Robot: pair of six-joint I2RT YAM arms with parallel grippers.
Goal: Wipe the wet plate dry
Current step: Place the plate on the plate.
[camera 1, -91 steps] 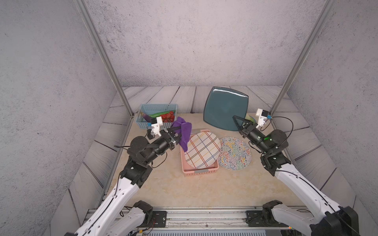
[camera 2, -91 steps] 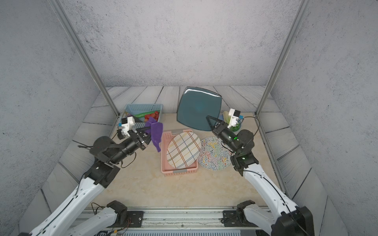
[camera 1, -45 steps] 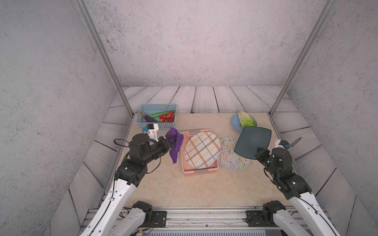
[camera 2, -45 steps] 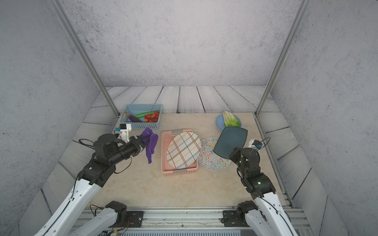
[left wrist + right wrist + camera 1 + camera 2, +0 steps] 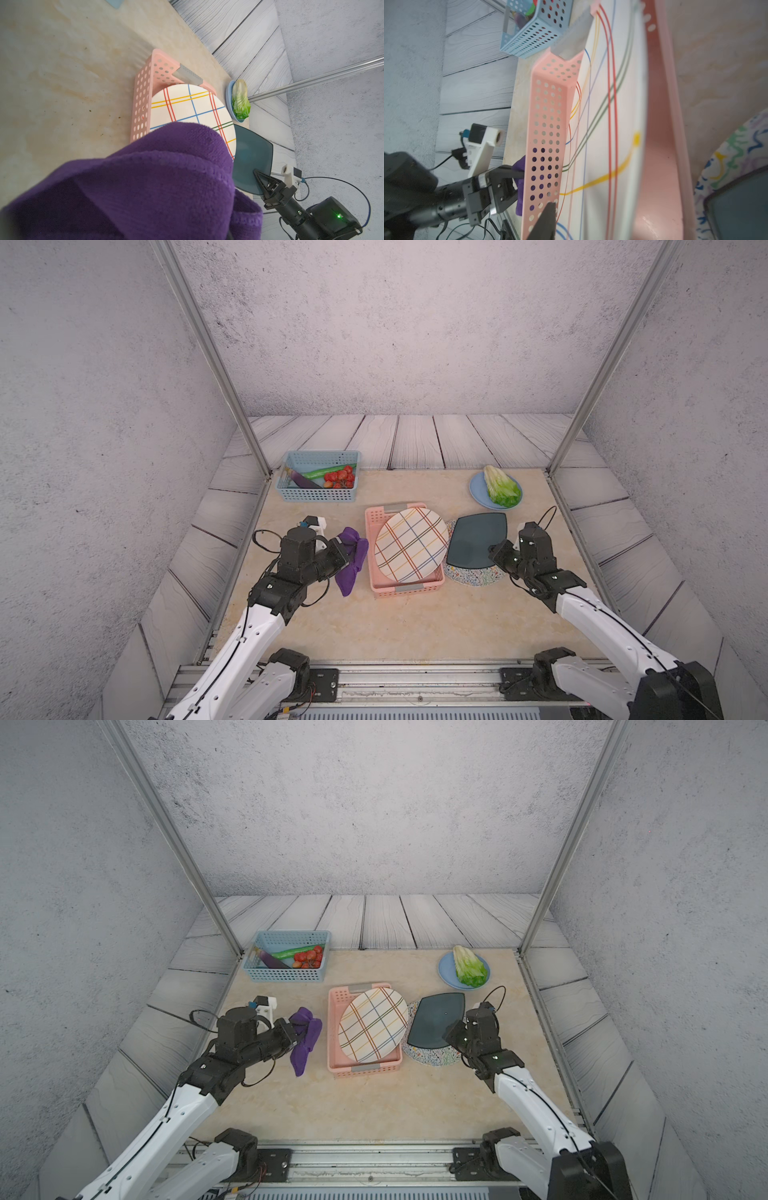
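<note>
So, both arms have their hands full
Jaws of the left gripper [image 5: 341,549] are clamped on the purple cloth [image 5: 349,577] beside the pink basket [image 5: 409,590]. The right gripper [image 5: 493,551] pinches the dark plate [image 5: 476,543] by its edge, over the speckled plate [image 5: 471,576] on the bench [image 5: 415,635].

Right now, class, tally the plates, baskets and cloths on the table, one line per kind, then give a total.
Plates: 4 (plaid plate, dark plate, speckled plate, blue plate)
Baskets: 2 (pink basket, blue basket)
Cloths: 1 (purple cloth)
Total: 7
</note>
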